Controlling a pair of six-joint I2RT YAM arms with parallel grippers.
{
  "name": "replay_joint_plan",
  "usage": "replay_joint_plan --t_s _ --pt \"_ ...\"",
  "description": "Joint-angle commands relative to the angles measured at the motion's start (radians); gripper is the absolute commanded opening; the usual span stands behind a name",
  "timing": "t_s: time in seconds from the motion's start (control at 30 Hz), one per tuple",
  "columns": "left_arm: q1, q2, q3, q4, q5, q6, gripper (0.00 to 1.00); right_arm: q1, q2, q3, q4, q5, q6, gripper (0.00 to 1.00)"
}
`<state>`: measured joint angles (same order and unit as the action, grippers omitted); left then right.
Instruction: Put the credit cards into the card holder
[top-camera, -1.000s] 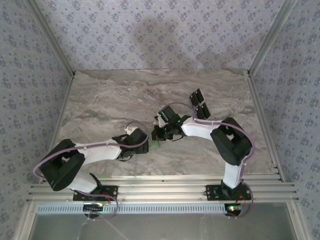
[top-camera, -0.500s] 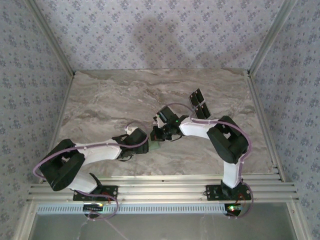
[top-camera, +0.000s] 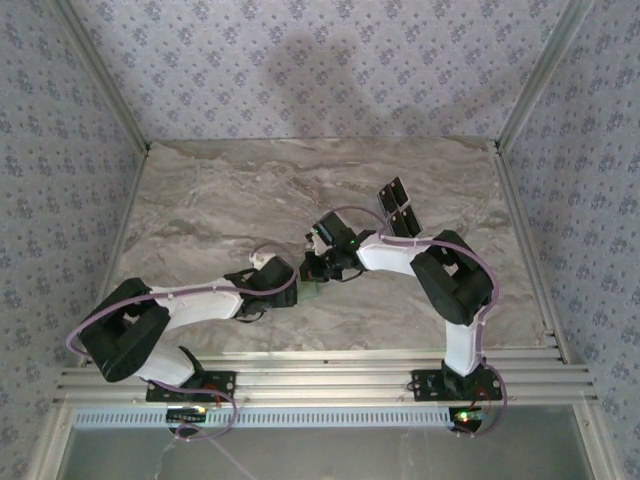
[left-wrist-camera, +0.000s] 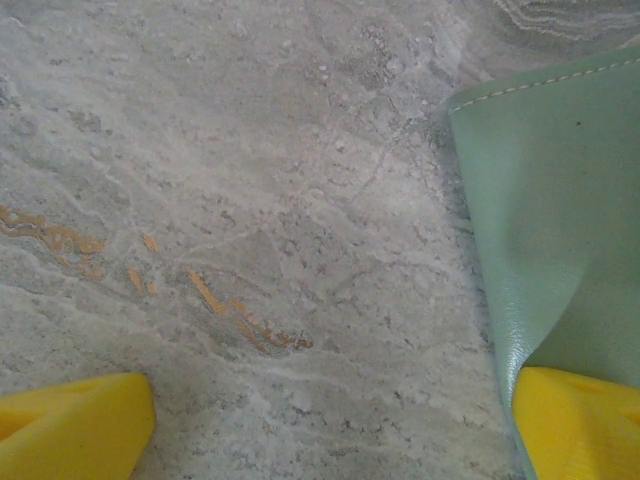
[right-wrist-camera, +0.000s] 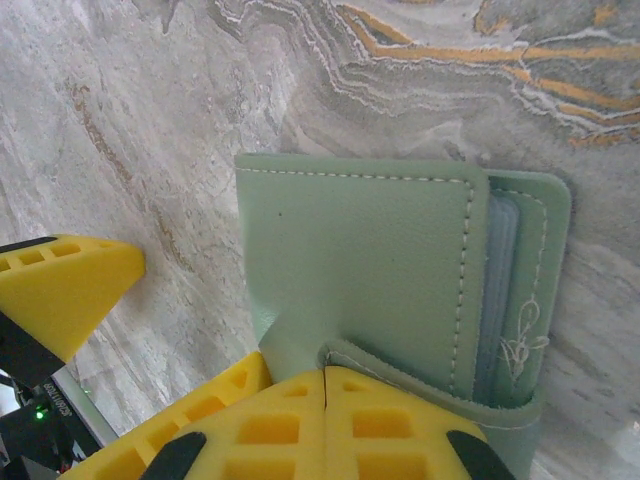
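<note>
The card holder (right-wrist-camera: 360, 260) lies on the worktop (top-camera: 220, 200) between the arms, and its flap edge seems to be pinched by the closed right gripper (right-wrist-camera: 325, 420). If it is pulled, the thin flap could slip out or the holder could be dragged. The left gripper (left-wrist-camera: 325, 425) is wide open, with one finger at the holder's edge. The credit cards (top-camera: 398, 207) lie well apart, beyond the right arm, which is in the way.

Little of the holder shows, and the cards are too small to read

From above we see the card holder (top-camera: 314, 291) as a green sliver beneath the right gripper (top-camera: 312, 270), and the markings on the credit cards (top-camera: 398, 208) are too small to read. The left wrist picture's right edge cuts the holder off. Up close, we cannot tell whether the closed fingers pinch it.
</note>
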<state>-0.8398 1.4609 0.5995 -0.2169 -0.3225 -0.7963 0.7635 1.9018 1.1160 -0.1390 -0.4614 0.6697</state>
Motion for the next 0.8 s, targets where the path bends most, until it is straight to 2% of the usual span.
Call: replay_joint_plan --t_s 0.0,0.37,0.63,0.77 --pt "0.013 0.092 -0.044 0.120 0.132 0.013 0.95 -0.001 0.043 -0.041 -0.055 0.016 0.020 0.00" --pt "0.014 0.087 -0.043 0.120 0.142 0.008 0.95 -0.027 0.128 0.003 -0.218 0.076 0.039 0.00" --pt "0.014 0.080 -0.049 0.121 0.158 0.005 0.95 -0.044 0.063 -0.055 -0.133 0.007 0.041 0.00" --pt "0.015 0.072 -0.043 0.117 0.153 0.004 0.94 -0.043 0.021 -0.023 -0.088 -0.023 0.033 0.11"
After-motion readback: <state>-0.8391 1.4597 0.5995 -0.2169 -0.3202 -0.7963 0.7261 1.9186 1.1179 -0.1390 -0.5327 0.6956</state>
